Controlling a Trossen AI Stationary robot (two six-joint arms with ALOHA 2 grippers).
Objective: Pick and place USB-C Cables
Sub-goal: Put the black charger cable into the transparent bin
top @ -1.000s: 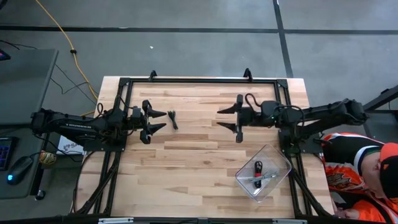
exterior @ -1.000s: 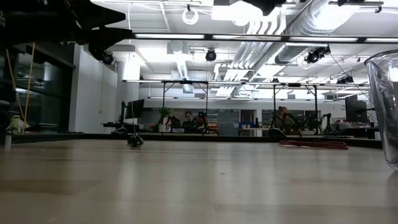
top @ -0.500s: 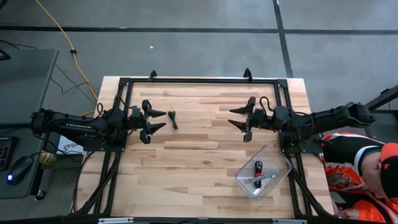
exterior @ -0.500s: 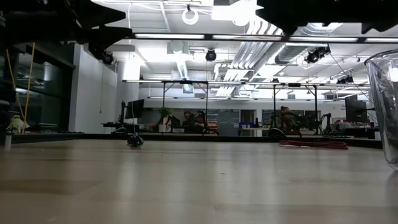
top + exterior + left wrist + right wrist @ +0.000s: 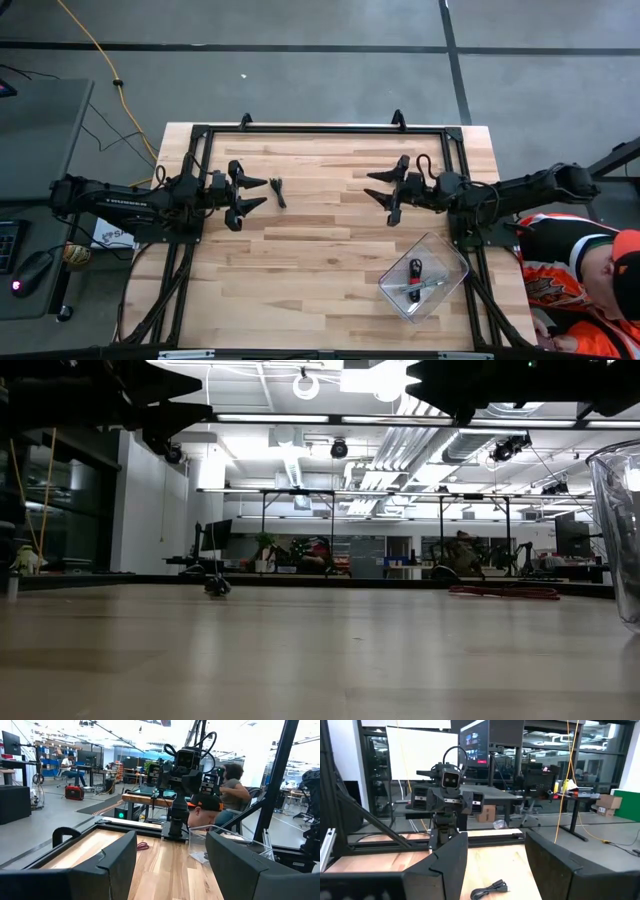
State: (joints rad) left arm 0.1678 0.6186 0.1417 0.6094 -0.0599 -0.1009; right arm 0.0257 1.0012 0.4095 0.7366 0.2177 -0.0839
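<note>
The USB-C Cables are split between three places: one black bundle [image 5: 278, 192] lies loose on the bare wood near the far-left part of the table [image 5: 320, 270], a red one lies loose under the right arm, and at least two more, a black one [image 5: 415, 268] and a silver-grey one [image 5: 420, 287], sit inside the clear bin [image 5: 395, 288] at the near right corner. The right gripper [image 5: 384, 188] has drawn back toward its own side over the last second, from mid-table to a spot nearer the bin, fingers spread and carrying nothing (so it reads as coming off a drop, not heading for a pick). The left gripper [image 5: 258, 193] hasn't budged; it hangs just beside the loose black bundle, jaws released. I'd guess that cable falls to the left arm next. A person in orange [image 5: 575, 270] sits off the table's right edge.
</note>
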